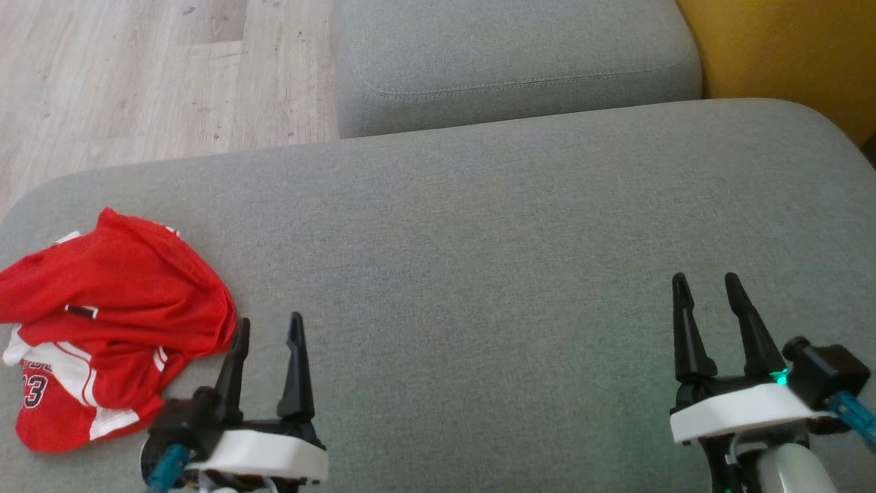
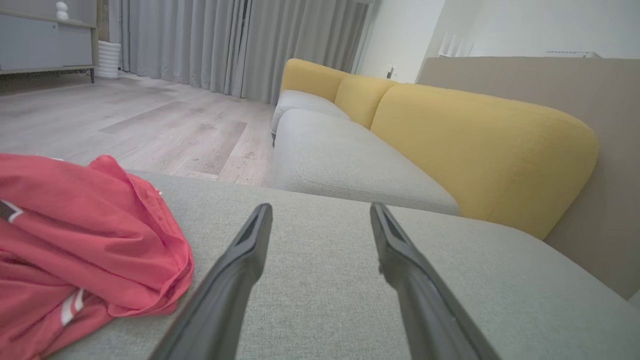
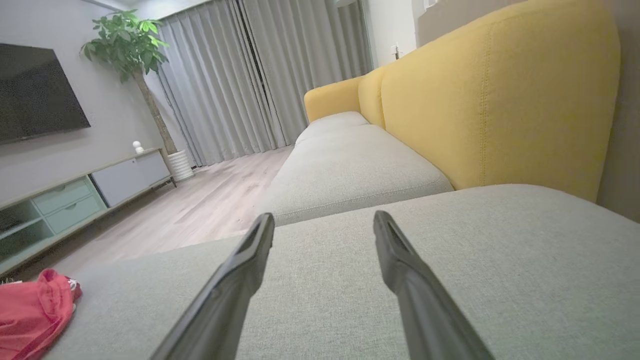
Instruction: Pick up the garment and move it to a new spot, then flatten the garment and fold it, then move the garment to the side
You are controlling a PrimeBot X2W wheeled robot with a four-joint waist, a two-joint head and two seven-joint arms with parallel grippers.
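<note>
Head view, nearest the robot: the left gripper [image 1: 269, 320] sits low on the left with its two dark fingers spread wide and nothing between them. The right gripper [image 1: 705, 277] on the far right stands just as wide apart and just as empty. Both hover over the broad grey seat cushion [image 1: 479, 233]. The red garment [image 1: 116, 308], a crumpled jersey with white trim and dark numbers, lies in a heap on the cushion's left end, its right edge just beside the left gripper's outer finger; whether they touch cannot be told. The left wrist view confirms the heap bunched to the left of those fingers, not between them. Beyond this cushion lies a second grey cushion [image 1: 506, 61], with the yellow backrest [image 1: 780, 48] to its right and pale wood floor [image 1: 137, 75] to its left. Farthest off, in the right wrist view, stand grey curtains [image 3: 225, 80], a potted plant [image 3: 130, 40] and a wall television [image 3: 35, 92].
</note>
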